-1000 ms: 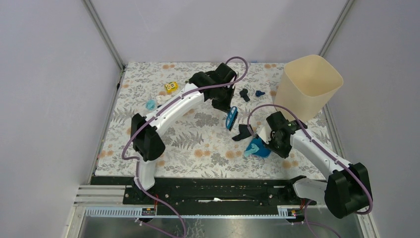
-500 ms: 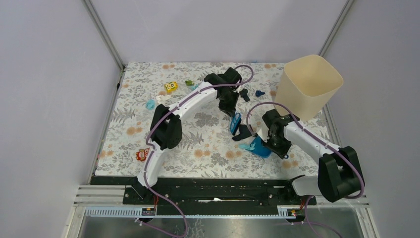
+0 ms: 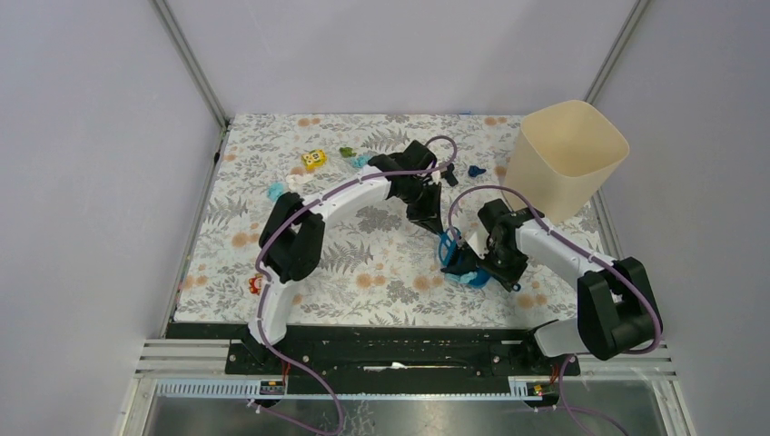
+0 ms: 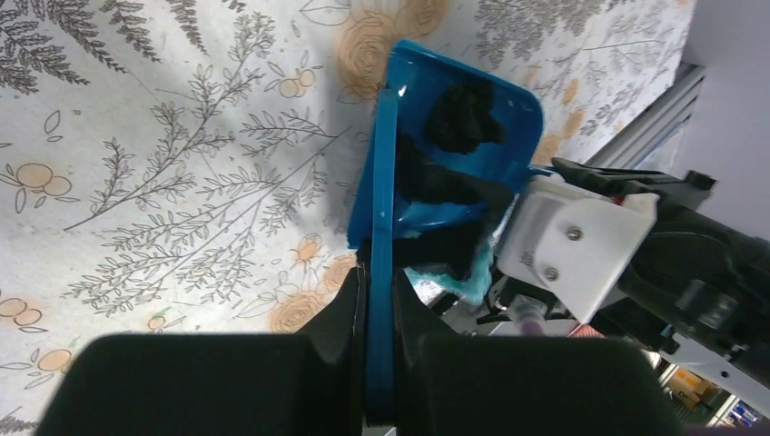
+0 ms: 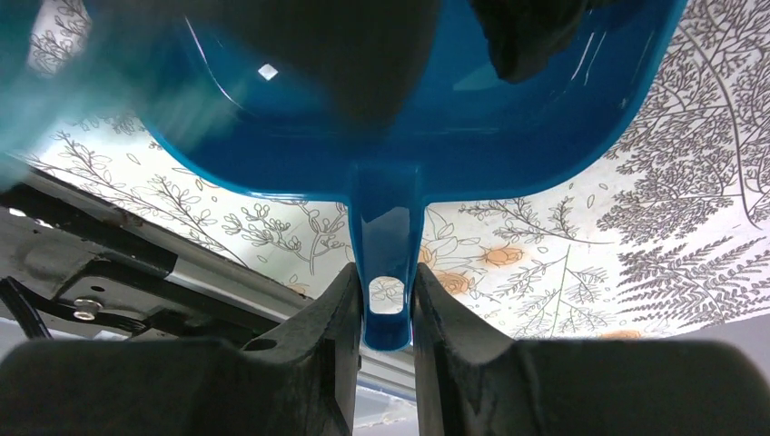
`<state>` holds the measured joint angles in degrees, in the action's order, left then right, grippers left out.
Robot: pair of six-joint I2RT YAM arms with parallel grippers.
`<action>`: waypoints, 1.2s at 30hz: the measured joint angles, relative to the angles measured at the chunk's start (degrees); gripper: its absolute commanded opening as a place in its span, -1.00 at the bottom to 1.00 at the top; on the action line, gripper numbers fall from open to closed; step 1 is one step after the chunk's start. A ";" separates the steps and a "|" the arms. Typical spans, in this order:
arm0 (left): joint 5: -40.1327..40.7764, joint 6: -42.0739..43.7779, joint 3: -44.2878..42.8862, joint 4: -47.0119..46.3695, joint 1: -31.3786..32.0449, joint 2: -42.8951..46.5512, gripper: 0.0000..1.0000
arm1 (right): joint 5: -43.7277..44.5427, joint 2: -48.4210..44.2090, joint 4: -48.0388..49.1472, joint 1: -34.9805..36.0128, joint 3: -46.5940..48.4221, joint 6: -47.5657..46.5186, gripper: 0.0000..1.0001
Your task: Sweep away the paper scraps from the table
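Note:
My left gripper (image 3: 433,223) is shut on a blue brush (image 3: 446,245); in the left wrist view (image 4: 380,283) the brush (image 4: 384,182) stands edge-on against the mouth of the blue dustpan (image 4: 495,113). My right gripper (image 3: 488,258) is shut on the dustpan's handle (image 5: 386,245); the dustpan (image 3: 469,271) rests on the table (image 3: 363,263). Black paper scraps (image 4: 461,113) and a light blue one (image 4: 436,216) lie in the pan. Loose scraps lie at the back: black (image 3: 449,173), navy (image 3: 476,170), green (image 3: 347,152), light blue (image 3: 276,191).
A tall beige bin (image 3: 563,159) stands at the back right, just behind my right arm. A yellow cube (image 3: 313,160) sits at the back left. A red toy (image 3: 256,284) lies by the left arm's base. The table's near edge rail (image 5: 109,245) runs close in front of the dustpan.
My left arm has swung the brush right and toward the near side, up to the dustpan. The black scrap that lay before the pan is now inside it. The dustpan shifted slightly left.

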<state>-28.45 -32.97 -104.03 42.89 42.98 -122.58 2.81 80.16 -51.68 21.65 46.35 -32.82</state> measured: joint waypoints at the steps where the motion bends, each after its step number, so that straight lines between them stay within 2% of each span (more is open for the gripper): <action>1: 0.11 -0.46 0.35 -0.52 0.11 0.68 -1.00 | -0.50 -0.09 0.33 0.00 -0.02 0.00 -1.00; 9: 2.78 -3.89 2.86 -5.51 0.33 6.21 -1.00 | -5.16 -5.42 1.57 0.00 -1.44 -0.87 -1.00; 17: 6.62 -5.70 4.13 -7.78 0.04 6.51 -1.00 | -6.82 -8.31 1.68 0.00 -3.28 -1.46 -1.00; 21: 11.61 -4.92 4.96 -5.73 -0.04 9.14 -1.00 | -6.75 -8.81 1.49 0.00 -3.96 -1.99 -1.00; 28: 21.49 -1.01 5.29 -0.17 -0.11 20.90 -1.00 | -6.38 -13.84 0.50 0.00 -3.89 -3.04 -1.00; 32: 23.74 0.35 5.75 1.33 -0.20 24.96 -1.00 | -6.25 -15.82 -0.39 0.00 -3.87 -3.52 -1.00; 36: 24.63 1.09 6.75 3.80 -0.15 25.31 -1.00 | -4.57 -16.68 -2.23 0.00 -3.91 -4.42 -1.00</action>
<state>-3.81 -31.88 -97.27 46.70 42.83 -97.27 -1.76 63.48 -53.91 21.65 42.44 -37.23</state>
